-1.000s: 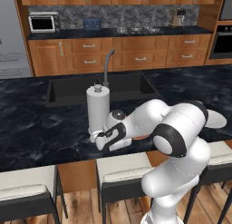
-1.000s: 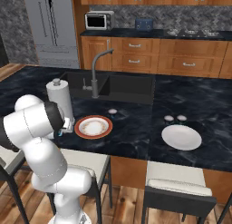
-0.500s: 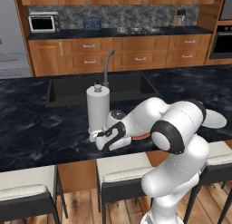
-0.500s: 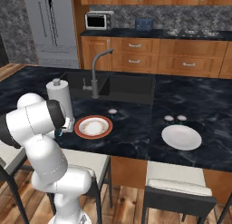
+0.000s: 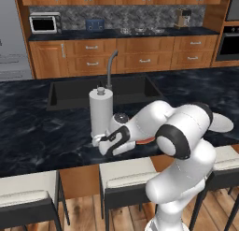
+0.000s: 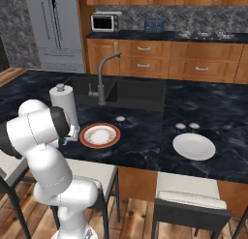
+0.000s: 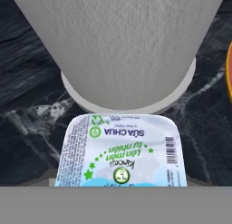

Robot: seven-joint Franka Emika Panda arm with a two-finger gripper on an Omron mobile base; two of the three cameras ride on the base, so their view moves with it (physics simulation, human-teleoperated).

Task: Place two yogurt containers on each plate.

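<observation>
Just beyond the claw [image 5: 99, 142], beside the paper-towel roll [image 5: 101, 114], I am closing on a light blue yogurt cup [image 7: 121, 151]; whether it is gripped, I cannot tell. Both plates, orange-rimmed [image 6: 100, 135] and white [image 6: 193, 146], are sitting bare on the worktop [image 6: 145, 141].

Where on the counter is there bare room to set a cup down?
Bare counter lies between the orange-rimmed plate and the white plate, and both plates are empty. It is crowded by the paper-towel roll, where the end effector meets a yogurt cup.

tool [image 5: 103, 142] low beside paper-towel roll [image 5: 101, 114]
</observation>
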